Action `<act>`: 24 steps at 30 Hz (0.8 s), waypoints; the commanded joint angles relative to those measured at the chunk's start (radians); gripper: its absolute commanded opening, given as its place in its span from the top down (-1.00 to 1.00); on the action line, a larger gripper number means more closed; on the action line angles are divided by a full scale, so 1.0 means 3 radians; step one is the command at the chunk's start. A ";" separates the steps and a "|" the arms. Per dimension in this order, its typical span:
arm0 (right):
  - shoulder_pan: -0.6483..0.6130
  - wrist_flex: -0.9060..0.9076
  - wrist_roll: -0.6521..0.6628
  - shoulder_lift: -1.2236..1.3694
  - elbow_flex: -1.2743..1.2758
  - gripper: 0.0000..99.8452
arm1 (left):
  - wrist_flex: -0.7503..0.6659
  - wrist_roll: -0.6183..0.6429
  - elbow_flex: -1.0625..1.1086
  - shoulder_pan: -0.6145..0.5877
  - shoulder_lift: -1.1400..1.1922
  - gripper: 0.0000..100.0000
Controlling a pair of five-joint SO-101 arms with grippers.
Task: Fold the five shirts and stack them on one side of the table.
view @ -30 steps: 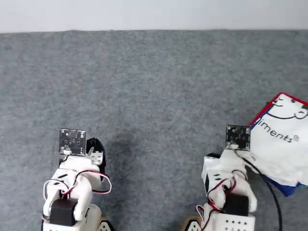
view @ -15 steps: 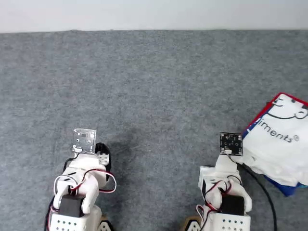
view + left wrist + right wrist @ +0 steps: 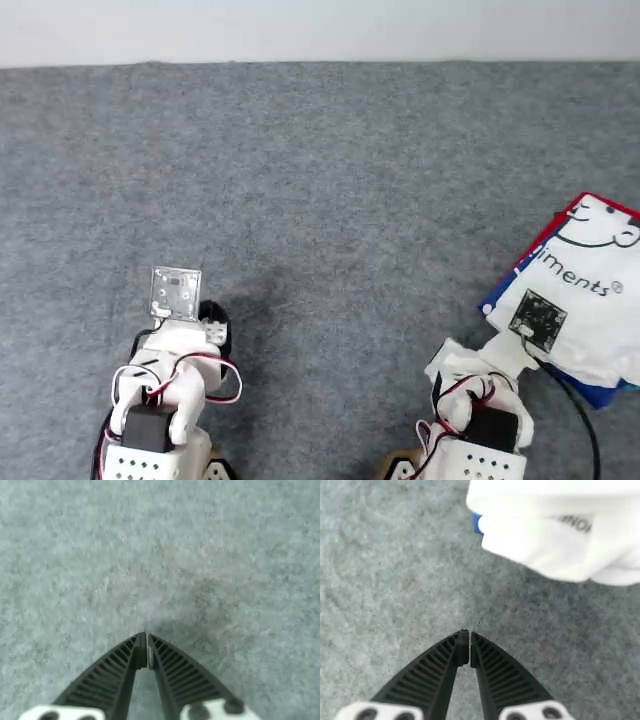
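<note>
White shirts (image 3: 547, 535) near right end effector (image 3: 469, 637)

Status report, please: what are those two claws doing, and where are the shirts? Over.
Left gripper shut, empty, over gray mat. Right gripper shut, empty, near shirt stack. Only mat between them.

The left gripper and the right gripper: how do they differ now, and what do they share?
The left gripper has bare grey table ahead of it; the right gripper has the stack of shirts close ahead, apart from its tips. In the high view the left arm points straight toward the far edge, while the right arm slants toward the stack. Both are shut and hold nothing.
</note>
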 commanded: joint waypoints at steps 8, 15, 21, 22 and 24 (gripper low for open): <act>-0.0898 0.0018 0.0010 -0.0038 0.0046 0.98 | 0.0522 0.0020 -0.0028 0.0000 -0.0077 0.97; -0.1112 -0.0023 0.0665 -0.0023 0.0046 0.98 | 0.0522 0.0020 -0.0028 0.0000 -0.0077 0.97; -0.1107 -0.0023 0.0747 -0.0023 0.0046 0.98 | 0.0522 0.0020 -0.0028 0.0000 -0.0077 0.97; -0.1092 -0.0023 0.0747 -0.0028 0.0046 0.98 | 0.0522 0.0020 -0.0028 0.0000 -0.0077 0.97; -0.1092 -0.0023 0.0747 -0.0028 0.0046 0.98 | 0.0522 0.0020 -0.0028 0.0000 -0.0077 0.97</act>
